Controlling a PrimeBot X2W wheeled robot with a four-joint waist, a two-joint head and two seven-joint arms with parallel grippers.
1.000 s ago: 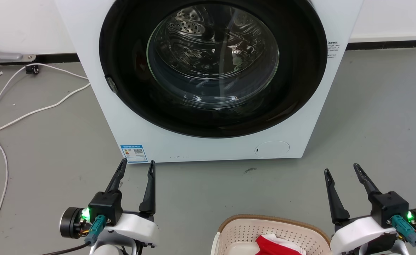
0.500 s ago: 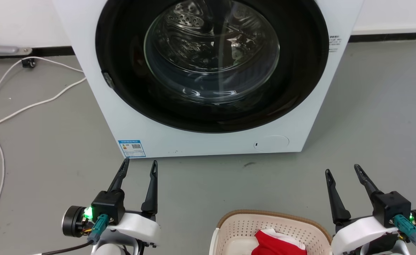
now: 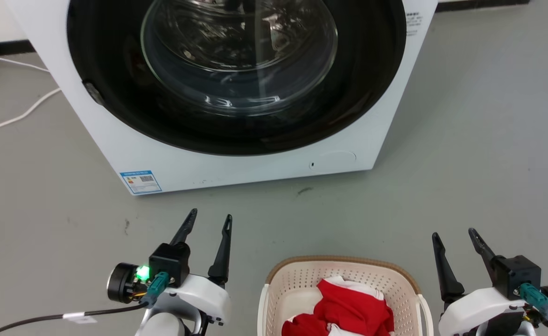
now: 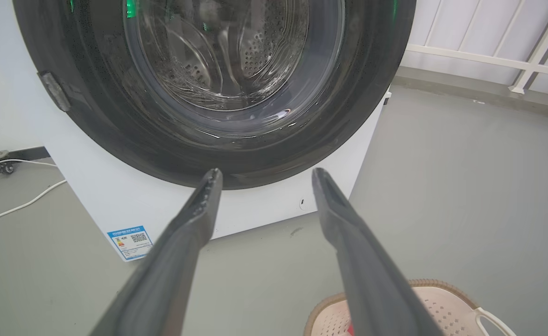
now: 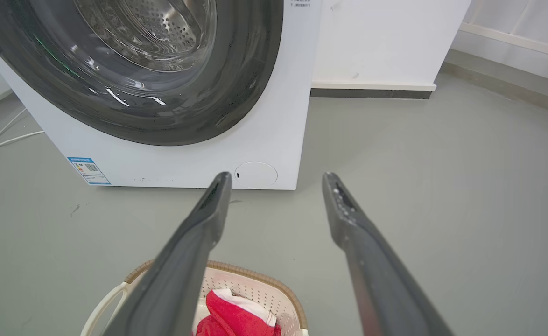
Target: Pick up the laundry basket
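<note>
We've got the laundry basket [image 3: 297, 291] on the floor [image 3: 465, 163] at six o'clock, red cloth [image 3: 348, 303] inside, left pincer [image 3: 211, 214] at seven and right pincer [image 3: 453, 232] at five both spread wide and empty, so we should drop each onto a side handle [image 3: 260, 308] evenly to lift level.

1. My left gripper [image 3: 211, 214] and right gripper [image 3: 453, 232] each carry two long, dark, tapering fingers [image 4: 194, 224].
2. Each finger pair roots in a black block [image 3: 170, 259] over a glossy white wrist shell [image 3: 201, 298].
3. A green light [image 3: 140, 273] glows on my left wrist beside a teal connector [image 3: 156, 283].
4. A black cable [image 3: 110, 310] with a white tag [image 3: 75, 317] trails off left.
</note>
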